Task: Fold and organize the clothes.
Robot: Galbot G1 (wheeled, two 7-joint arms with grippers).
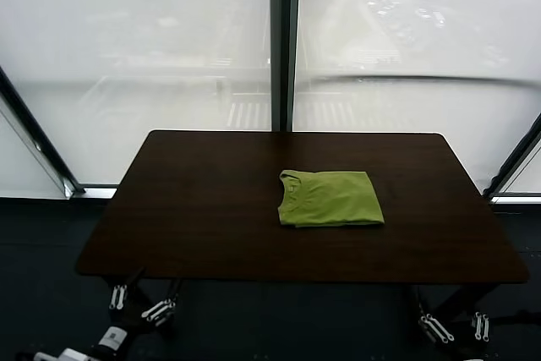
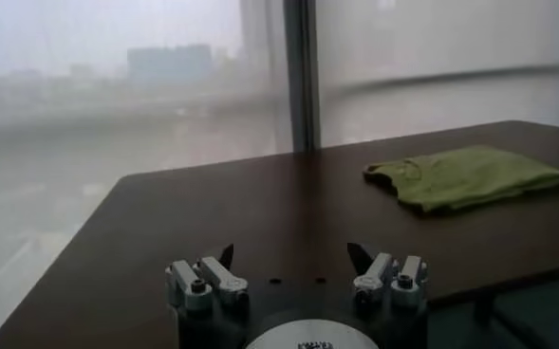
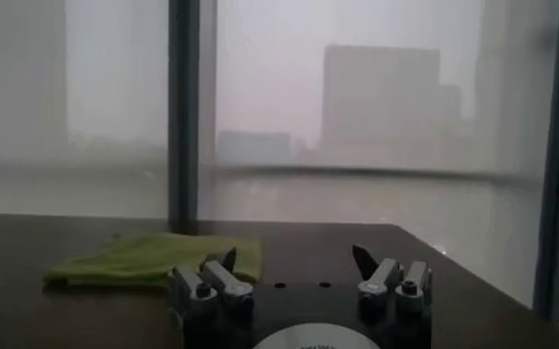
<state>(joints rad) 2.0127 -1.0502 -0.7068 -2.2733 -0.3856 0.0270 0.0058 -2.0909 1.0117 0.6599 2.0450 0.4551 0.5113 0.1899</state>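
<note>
The lime-green T-shirt [image 1: 330,199] lies folded into a neat rectangle on the dark brown table [image 1: 194,209], right of centre, its ribbed neck at the left end. It also shows in the left wrist view [image 2: 464,175] and the right wrist view [image 3: 151,258]. No white graphic is visible. My left gripper [image 1: 139,303] is held up in front of the table's front left edge, open and empty; its fingers stand wide apart in its wrist view [image 2: 290,256]. My right gripper [image 1: 454,325] is held up in front of the front right edge, also open and empty [image 3: 293,258].
Tall windows with a dark central mullion [image 1: 284,40] stand behind the table. The floor around the table is dark. Nothing else lies on the tabletop.
</note>
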